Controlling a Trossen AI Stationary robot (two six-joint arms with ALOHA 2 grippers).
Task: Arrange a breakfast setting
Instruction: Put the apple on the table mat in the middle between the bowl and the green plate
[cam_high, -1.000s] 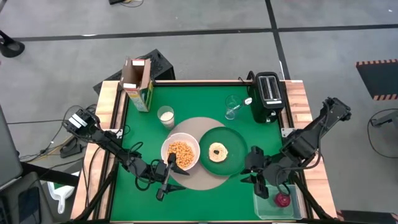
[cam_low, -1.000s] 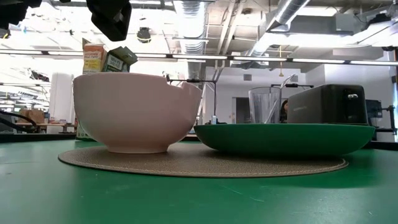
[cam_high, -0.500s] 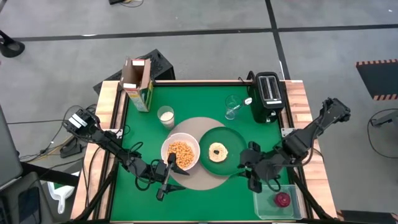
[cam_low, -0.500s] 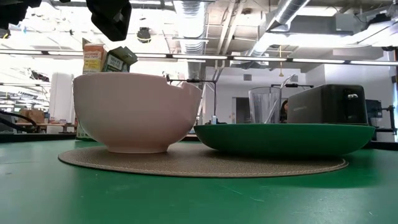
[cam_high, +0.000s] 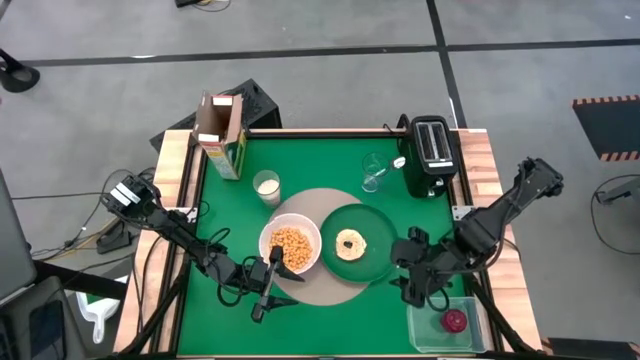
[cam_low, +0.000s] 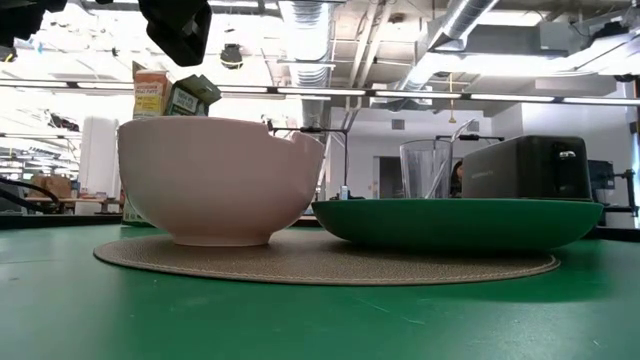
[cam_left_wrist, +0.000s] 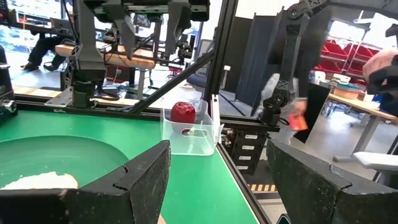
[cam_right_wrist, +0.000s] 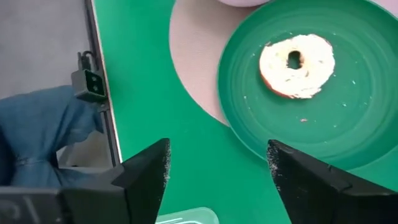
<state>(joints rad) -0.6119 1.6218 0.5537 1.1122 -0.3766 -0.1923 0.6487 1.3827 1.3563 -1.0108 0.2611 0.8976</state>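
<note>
Two grippers, both spread wide and holding nothing.
Right gripper (cam_high: 412, 290) hovers between plate (cam_high: 375, 262) and tub (cam_high: 425, 335); the fruit (cam_high: 455, 320) sits in the tub. Left gripper (cam_high: 268, 290) sits by the bowl (cam_high: 290, 246); spoon's mostly hidden there.

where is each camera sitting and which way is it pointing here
High view: above the table, looking straight down; both arms show, left gripper below the white bowl, right gripper beside the dark-green plate.
Low view: at table-top height, looking level across the tan mat; part of an arm at top.
Left wrist view: looks past its open fingers at the clear tub holding the red fruit.
Right wrist view: looks down past its open fingers onto the bagel.
All four show the plate.
</note>
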